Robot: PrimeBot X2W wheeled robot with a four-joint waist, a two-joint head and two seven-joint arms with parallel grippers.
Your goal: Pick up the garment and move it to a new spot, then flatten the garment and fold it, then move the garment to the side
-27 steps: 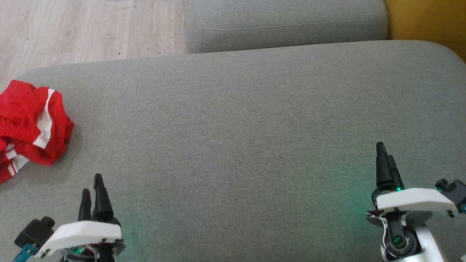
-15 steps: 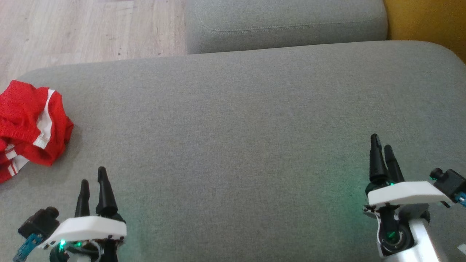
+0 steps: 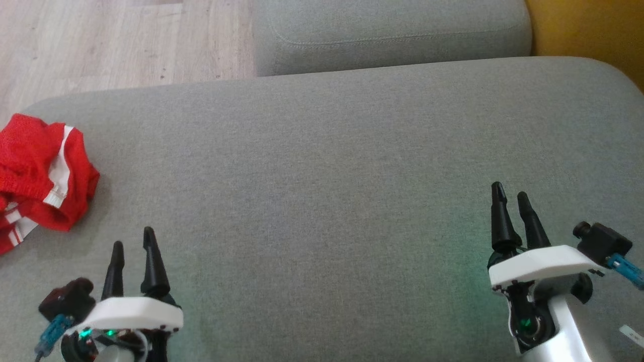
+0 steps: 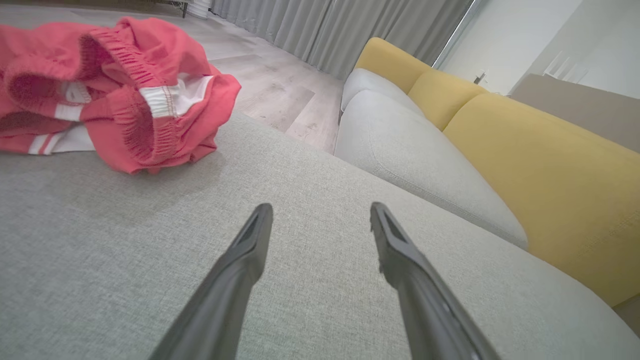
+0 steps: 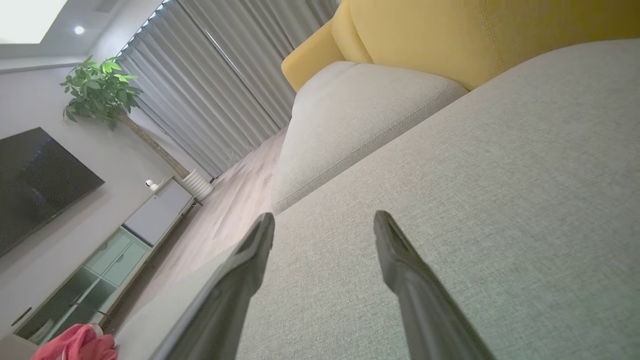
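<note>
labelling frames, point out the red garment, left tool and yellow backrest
red garment (image 3: 27, 163), head view, bunched red cloth
left tool (image 3: 133, 237), head view, midway between fingertips
yellow backrest (image 4: 540, 165), left wrist view, cushion front

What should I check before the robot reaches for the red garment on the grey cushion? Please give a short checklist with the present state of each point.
1. The left fingers stand open and hold nothing: ok.
2. The right fingers stand open and hold nothing: ok.
3. The garment lies crumpled at the left end of the grey cushion: ok.
4. Nothing lies between the left fingers and the garment: ok.
5. The whole garment is inside the head view: not ok, the picture's left edge cuts it off.
6. The waistband faces the left fingers, so a grasp looks possible: ok.
</note>
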